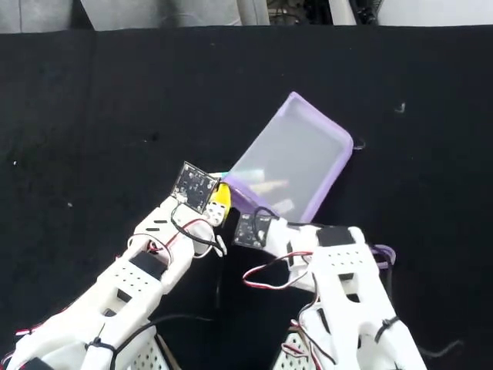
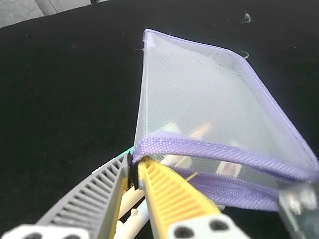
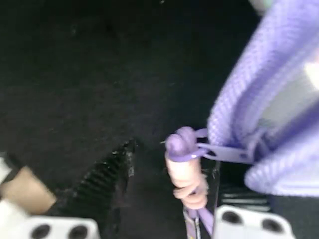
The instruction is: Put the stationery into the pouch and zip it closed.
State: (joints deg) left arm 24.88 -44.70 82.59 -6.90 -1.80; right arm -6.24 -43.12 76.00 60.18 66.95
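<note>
A translucent pouch (image 1: 296,154) with purple trim lies tilted in the middle of the black table (image 1: 92,116). Pale stationery (image 1: 269,186) shows through its mesh (image 2: 199,99), with beige and white pieces (image 2: 199,132) near the mouth. My left gripper (image 1: 218,197) is at the pouch's near left corner. Its grey and yellow fingers (image 2: 164,194) are shut on the purple edge (image 2: 209,149). My right gripper (image 1: 248,228) is at the pouch's near edge. It stands open (image 3: 172,159), with the purple zipper pull (image 3: 224,153) and its knotted cord (image 3: 187,181) between the fingers, close to one of them.
White stick-like pieces (image 2: 132,201) show beneath my left fingers. A purple loop (image 1: 383,253) lies beside the right arm. Black cloth stretches to both sides and beyond the pouch. Pale furniture (image 1: 169,11) stands past the far edge.
</note>
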